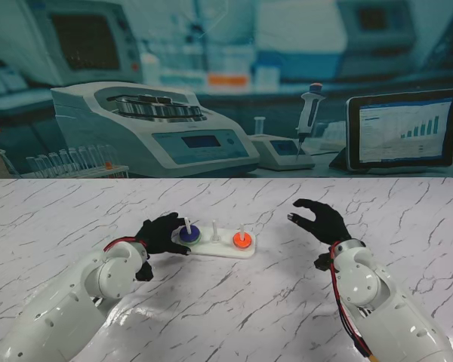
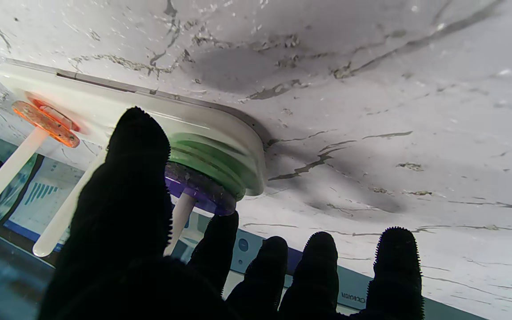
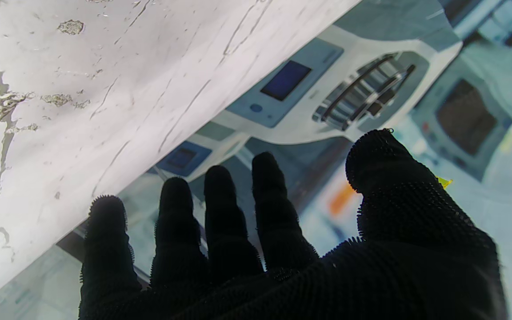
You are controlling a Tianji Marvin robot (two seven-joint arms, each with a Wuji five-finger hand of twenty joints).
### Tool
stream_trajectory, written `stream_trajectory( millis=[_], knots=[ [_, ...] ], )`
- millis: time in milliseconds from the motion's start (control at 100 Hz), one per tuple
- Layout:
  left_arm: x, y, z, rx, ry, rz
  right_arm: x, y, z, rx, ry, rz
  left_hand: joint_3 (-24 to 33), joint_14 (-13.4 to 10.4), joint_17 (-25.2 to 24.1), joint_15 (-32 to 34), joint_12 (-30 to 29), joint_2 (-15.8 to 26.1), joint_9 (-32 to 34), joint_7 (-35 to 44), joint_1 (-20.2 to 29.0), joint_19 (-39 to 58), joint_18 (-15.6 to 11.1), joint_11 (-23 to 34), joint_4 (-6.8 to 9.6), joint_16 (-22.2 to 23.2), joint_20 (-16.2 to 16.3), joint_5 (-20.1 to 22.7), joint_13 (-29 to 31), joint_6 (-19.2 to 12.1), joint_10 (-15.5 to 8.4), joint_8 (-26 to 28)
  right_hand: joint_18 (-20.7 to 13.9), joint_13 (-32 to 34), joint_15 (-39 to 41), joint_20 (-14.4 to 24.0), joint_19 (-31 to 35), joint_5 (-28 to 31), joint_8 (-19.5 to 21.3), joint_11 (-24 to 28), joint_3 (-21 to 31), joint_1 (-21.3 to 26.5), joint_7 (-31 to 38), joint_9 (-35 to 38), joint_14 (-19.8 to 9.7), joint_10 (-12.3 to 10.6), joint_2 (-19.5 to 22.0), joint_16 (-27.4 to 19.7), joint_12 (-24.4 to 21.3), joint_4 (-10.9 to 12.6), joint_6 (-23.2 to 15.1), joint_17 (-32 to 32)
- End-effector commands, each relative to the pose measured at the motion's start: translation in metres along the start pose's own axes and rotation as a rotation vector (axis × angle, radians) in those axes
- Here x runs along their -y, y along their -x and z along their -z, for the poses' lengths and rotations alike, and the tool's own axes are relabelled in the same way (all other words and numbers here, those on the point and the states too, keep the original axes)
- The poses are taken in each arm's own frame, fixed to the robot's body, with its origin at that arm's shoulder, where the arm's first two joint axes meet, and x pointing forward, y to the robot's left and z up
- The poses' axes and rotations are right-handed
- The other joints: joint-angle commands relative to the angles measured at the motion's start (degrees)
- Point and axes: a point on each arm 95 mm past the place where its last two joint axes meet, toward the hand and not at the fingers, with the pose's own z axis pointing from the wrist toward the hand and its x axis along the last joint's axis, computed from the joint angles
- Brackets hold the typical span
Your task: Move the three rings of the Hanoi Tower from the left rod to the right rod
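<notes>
A white base (image 1: 225, 250) carries three white rods. The left rod (image 1: 188, 225) holds a blue-purple ring (image 1: 189, 235) on top of a green ring (image 2: 211, 162). An orange ring (image 1: 241, 240) sits at the foot of the right rod (image 1: 241, 229); the middle rod (image 1: 214, 228) is bare. My left hand (image 1: 161, 234) is at the left rod, open beside the blue-purple ring (image 2: 202, 191), which still rests on the green one. To the right of the base hovers my right hand (image 1: 320, 219), open and empty, fingers (image 3: 220, 209) spread.
The base lies mid-table on white marble (image 1: 226, 309). A backdrop with printed lab equipment (image 1: 158, 128) and a tablet (image 1: 404, 130) stands along the far edge of the table.
</notes>
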Motion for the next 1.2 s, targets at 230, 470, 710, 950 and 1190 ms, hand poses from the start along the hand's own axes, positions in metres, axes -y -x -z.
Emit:
stream_trajectory(
  millis=[230,470,710,950,1190],
  knots=[
    [-0.0070,-0.0067,-0.0079,-0.026,-0.024,0.017,0.0051,-0.0035,0.0017,-0.006,-0.006,-0.010,1.81,-0.75,0.49,-0.15,0.69,0.55,0.65,0.46,2.71,-0.21,0.77,0.02,1.75,0.22,0.72,1.89,0.67,-4.27,-1.34,1.60,1.41,0.65,1.14,0.89,0.23,-0.23,-0.45,0.49,-1.22,1.16,0.32,-1.52,0.47,0.00,0.87,0.35,-0.25,1.98,0.74,0.04],
    [-0.0089,-0.0078,-0.0103,-0.024,-0.022,0.019,0.0051,-0.0034,0.0017,-0.005,-0.005,-0.012,2.42,-0.86,0.51,-0.04,0.77,1.12,1.22,2.87,3.31,0.52,0.84,0.18,1.70,0.55,1.37,5.48,1.02,-9.27,-2.01,3.37,1.36,0.81,1.24,0.92,0.28,-0.21,-0.46,0.61,-1.25,0.84,0.34,-1.41,0.24,-0.30,0.96,0.38,-0.22,2.01,0.36,0.13],
    [-0.0099,-0.0086,-0.0114,-0.019,-0.025,0.024,0.0048,-0.0033,0.0020,-0.004,-0.004,-0.011,-0.82,-1.24,0.72,0.13,0.80,5.01,2.78,5.68,5.76,1.01,0.71,0.45,1.35,0.88,1.88,8.56,1.75,-12.85,-3.04,6.64,1.12,0.83,1.28,0.97,0.43,-0.32,-0.50,0.62,-1.21,0.61,0.27,-1.50,-0.13,-0.64,1.04,0.40,-0.24,1.98,0.11,0.29],
    [-0.0100,-0.0085,-0.0118,-0.006,-0.040,0.028,0.0050,-0.0035,0.0019,-0.003,-0.004,-0.011,-7.50,-1.42,1.21,0.61,0.89,8.82,5.20,12.88,11.16,1.81,0.57,1.05,0.95,1.16,2.05,12.14,2.73,-16.20,-4.29,10.82,0.90,0.61,1.14,0.94,0.40,-0.40,-0.52,0.52,-1.15,0.78,0.23,-1.65,-0.08,-0.49,0.96,0.35,-0.28,1.96,0.25,0.14],
    [-0.0052,-0.0079,-0.0095,0.003,-0.057,0.034,0.0052,-0.0039,0.0017,-0.005,-0.007,-0.010,-8.56,-1.30,1.34,0.82,1.02,8.16,6.54,15.69,13.11,2.19,0.68,1.43,0.25,1.28,2.02,11.98,3.16,-16.24,-4.54,13.11,1.10,0.51,1.04,0.89,0.30,-0.33,-0.50,0.44,-1.15,1.07,0.26,-1.65,0.27,-0.12,0.87,0.30,-0.30,1.97,0.63,-0.02]
  ],
)
